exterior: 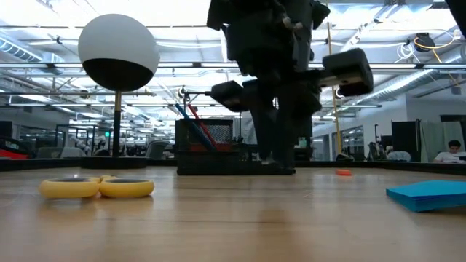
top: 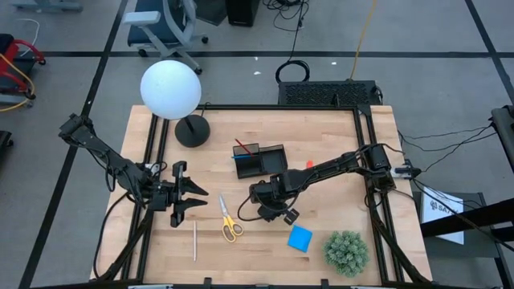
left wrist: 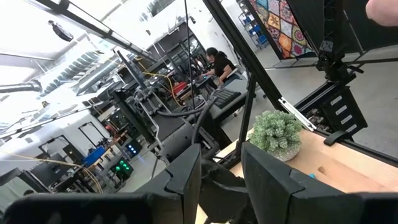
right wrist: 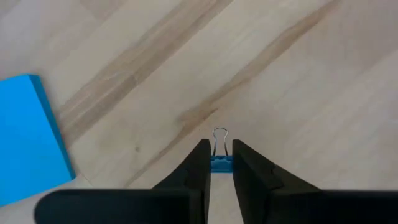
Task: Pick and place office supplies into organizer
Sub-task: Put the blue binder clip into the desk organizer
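**Inspector:** Gripping a small blue binder clip (right wrist: 219, 163) with a silver wire handle, the right gripper (right wrist: 217, 163) was found pointing straight down at the pale wooden table (right wrist: 280, 74), its two dark fingers pressed against the clip's sides. From above, that gripper (top: 271, 210) sat near the table's centre.

**Clerk:** And the organizer?

**Inspector:** The small black rectangular organizer tray (top: 269, 160) stood at about eleven o'clock from the right gripper, near but apart. A thin red pen (top: 244, 147) and a thin blue pen (top: 245, 156) already leaned in its end compartment.

**Clerk:** Other supplies?

**Inspector:** The blue square notepad (top: 300, 238) lay flat at about four o'clock from the right gripper, just beside it. The yellow-handled scissors (top: 229, 221) lay at nine o'clock, and a pale wooden pencil (top: 194, 241) lay beyond them. A tiny red eraser (top: 309, 164) rested at one o'clock, past the tray.

**Clerk:** The left arm?

**Inspector:** The left gripper (top: 191, 201) hovered near the table's left side, fingers spread and holding nothing.

**Clerk:** Non-task items?

**Inspector:** A green spiky plant ball (top: 346, 251) at four o'clock, and a white globe lamp (top: 170, 88) on its round black base at eleven.
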